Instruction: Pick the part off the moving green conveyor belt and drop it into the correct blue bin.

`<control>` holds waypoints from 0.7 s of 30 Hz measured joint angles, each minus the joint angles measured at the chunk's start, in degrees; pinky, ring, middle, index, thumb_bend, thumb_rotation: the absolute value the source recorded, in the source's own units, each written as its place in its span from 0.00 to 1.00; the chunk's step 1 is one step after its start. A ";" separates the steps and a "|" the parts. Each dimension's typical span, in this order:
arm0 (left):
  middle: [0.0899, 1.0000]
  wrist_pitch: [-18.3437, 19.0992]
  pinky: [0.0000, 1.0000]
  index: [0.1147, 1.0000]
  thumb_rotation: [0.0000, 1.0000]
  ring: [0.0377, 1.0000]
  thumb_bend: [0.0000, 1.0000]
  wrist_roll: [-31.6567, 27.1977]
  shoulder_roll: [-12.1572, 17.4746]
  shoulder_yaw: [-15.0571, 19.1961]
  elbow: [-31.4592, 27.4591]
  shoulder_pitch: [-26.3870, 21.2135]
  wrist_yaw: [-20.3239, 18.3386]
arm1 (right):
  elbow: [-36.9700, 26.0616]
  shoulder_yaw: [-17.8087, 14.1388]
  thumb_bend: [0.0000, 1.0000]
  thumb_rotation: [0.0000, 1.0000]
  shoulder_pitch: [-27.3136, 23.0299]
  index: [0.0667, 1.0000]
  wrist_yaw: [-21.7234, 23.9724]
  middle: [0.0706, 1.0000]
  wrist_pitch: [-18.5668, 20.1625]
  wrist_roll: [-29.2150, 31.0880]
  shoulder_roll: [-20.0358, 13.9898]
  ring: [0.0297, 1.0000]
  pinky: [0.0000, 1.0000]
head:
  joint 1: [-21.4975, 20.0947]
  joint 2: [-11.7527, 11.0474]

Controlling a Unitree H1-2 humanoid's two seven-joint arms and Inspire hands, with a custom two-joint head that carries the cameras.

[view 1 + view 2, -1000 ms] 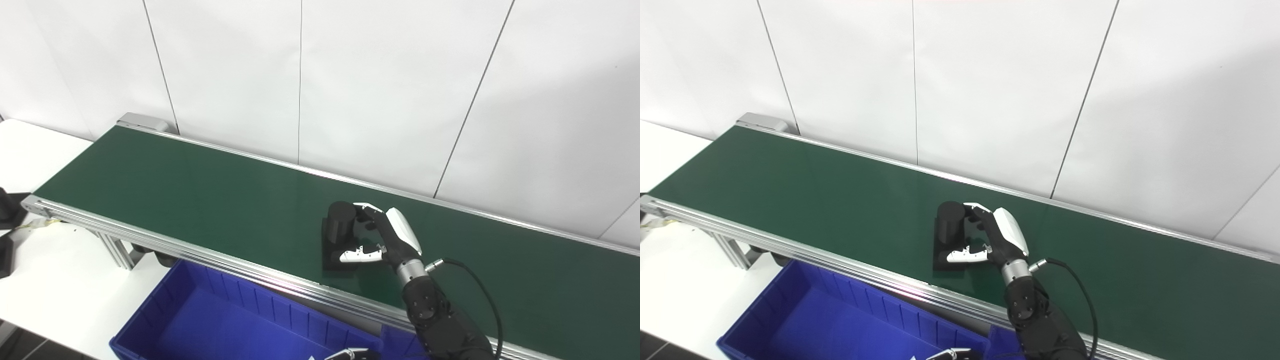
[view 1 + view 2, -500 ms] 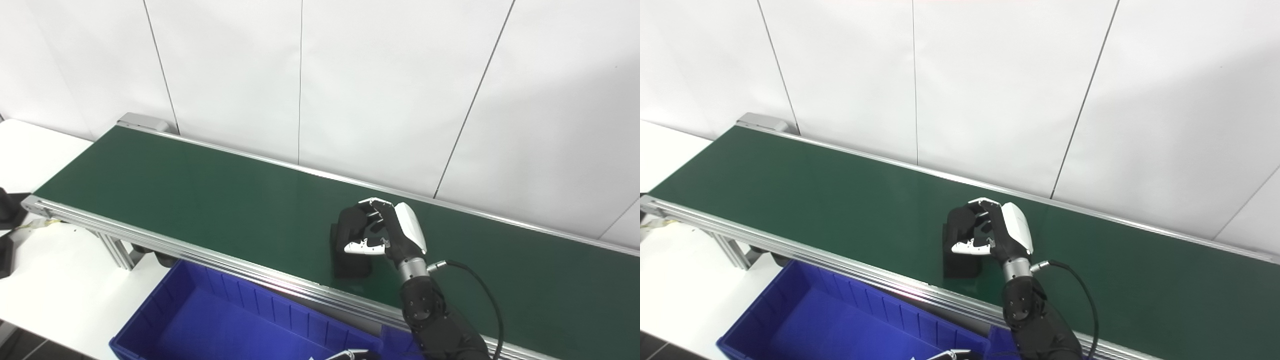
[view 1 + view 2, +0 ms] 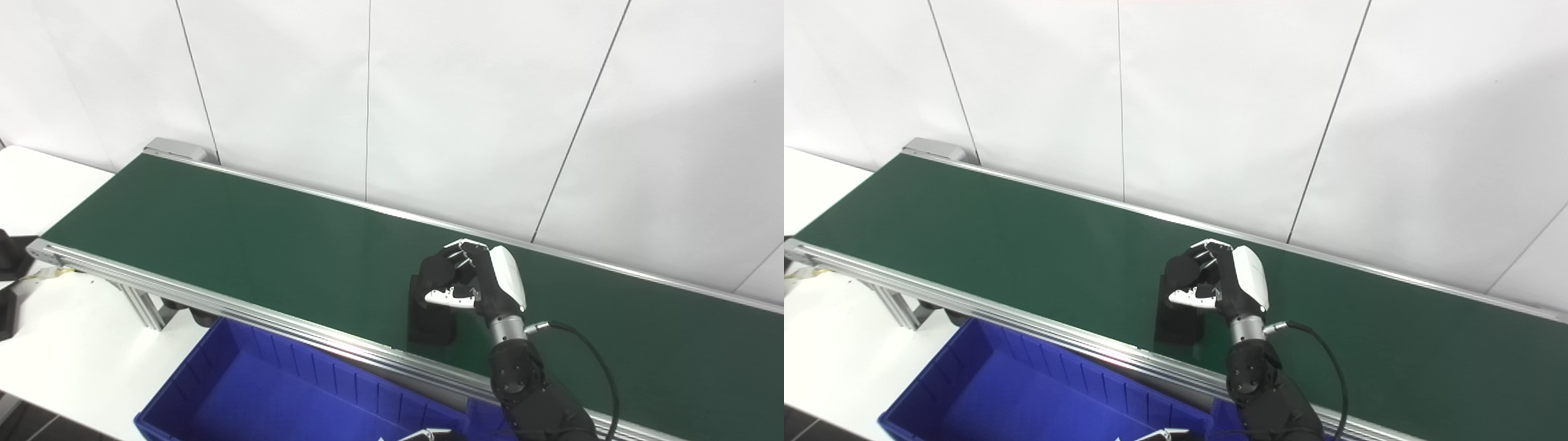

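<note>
A black part [image 3: 432, 306], a cylinder on a flat square base, is on the green conveyor belt [image 3: 245, 245] near its front rail. My right hand [image 3: 481, 285] reaches over the rail and is shut on the cylinder's top, fingers and white thumb curled around it. The base [image 3: 1179, 324] hangs dark below the hand; whether it touches the belt I cannot tell. Only white fingertips of my left hand [image 3: 422, 436] show at the bottom edge.
A blue bin [image 3: 275, 392] stands below the belt's front rail at bottom left, and the corner of a second blue bin [image 3: 484, 416] shows beside the right forearm. A white table [image 3: 61, 343] lies at left. White wall panels run behind the belt.
The right hand's fingers went from spread around the cylinder to closed on it. Hand and part shifted slightly right and up, the part now tilted.
</note>
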 measured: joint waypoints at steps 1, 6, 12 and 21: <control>0.73 0.00 0.64 0.73 0.12 0.69 0.92 -0.01 0.00 0.00 -0.02 0.01 0.00 | -0.02 0.00 0.52 0.00 0.00 0.49 -0.01 0.45 0.00 0.08 0.00 0.40 0.40 | 0.00 0.00; 0.73 0.00 0.64 0.73 0.12 0.70 0.92 0.01 0.06 -0.05 -0.25 0.17 0.00 | -1.24 -0.03 0.52 0.00 0.53 0.49 -0.02 0.45 0.00 1.42 -0.07 0.39 0.39 | 0.00 0.00; 0.73 0.00 0.63 0.73 0.13 0.69 0.92 0.00 0.07 -0.06 -0.28 0.19 0.02 | -1.90 0.05 0.52 0.00 1.39 0.49 -0.02 0.45 -0.01 2.12 -0.15 0.40 0.40 | -0.26 0.09; 0.73 0.00 0.65 0.72 0.12 0.70 0.93 -0.49 0.05 0.03 0.65 -0.50 -0.06 | -5.41 0.36 0.52 0.00 2.73 0.46 0.01 0.46 -0.01 4.71 -1.48 0.41 0.39 | -1.93 -0.61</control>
